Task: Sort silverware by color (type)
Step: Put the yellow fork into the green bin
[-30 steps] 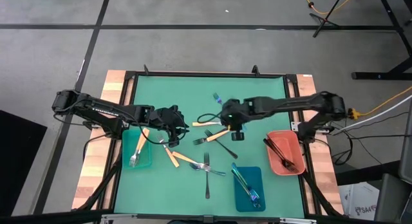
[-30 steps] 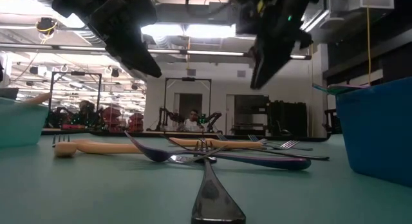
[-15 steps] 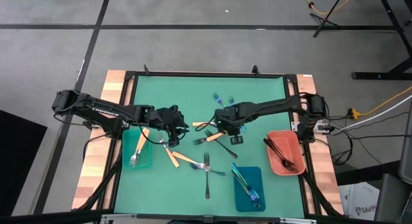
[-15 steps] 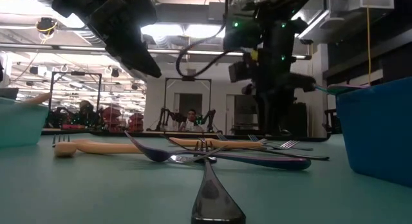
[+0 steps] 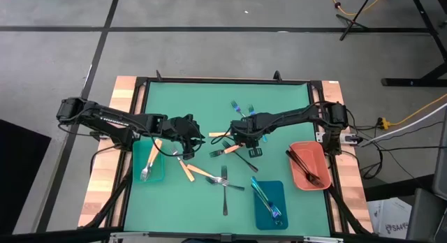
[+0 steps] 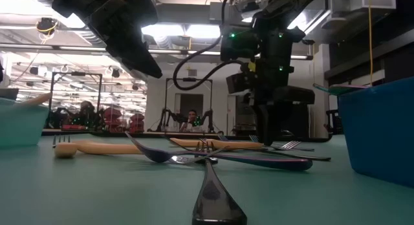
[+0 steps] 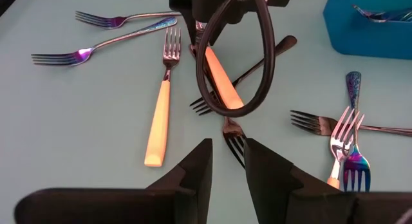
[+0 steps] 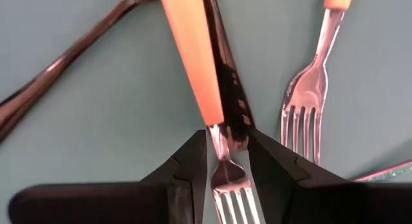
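I see the table [image 5: 209,96] from straight above, level from its top, and close past each wrist.

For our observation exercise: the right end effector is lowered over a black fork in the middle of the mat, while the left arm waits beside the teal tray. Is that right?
Not quite. The right end effector is lowered over an orange-handled fork, not a black one, as the right wrist view shows. The rest stands: it is mid-mat, and the left end effector waits beside the teal tray.

3 trays [image 5: 148,172] hold sorted pieces, and roughly 9 pieces of silverware [image 5: 225,190] lie loose.
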You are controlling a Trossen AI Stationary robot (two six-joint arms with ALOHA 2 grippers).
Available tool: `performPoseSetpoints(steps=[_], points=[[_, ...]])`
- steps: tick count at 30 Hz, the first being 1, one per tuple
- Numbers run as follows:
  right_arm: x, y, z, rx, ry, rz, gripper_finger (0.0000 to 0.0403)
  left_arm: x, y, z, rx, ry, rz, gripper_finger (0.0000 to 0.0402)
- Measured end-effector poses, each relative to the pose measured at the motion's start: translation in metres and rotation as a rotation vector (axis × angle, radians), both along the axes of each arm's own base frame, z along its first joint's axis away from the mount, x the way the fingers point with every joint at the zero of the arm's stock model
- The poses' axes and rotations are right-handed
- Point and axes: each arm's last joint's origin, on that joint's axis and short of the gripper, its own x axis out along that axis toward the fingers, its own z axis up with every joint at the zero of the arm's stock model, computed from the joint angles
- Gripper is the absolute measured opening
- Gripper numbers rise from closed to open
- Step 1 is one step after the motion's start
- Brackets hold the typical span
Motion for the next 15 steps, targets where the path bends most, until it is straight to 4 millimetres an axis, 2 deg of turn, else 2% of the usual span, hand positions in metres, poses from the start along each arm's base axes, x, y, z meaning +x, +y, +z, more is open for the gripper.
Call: performPoseSetpoints(steps=[15], points=[[-0.006,0.001,-0.013,0.016,-0.012,0.002,0.0104,0.000,0.000,0.000,0.000,0.000,0.000,0.0082]])
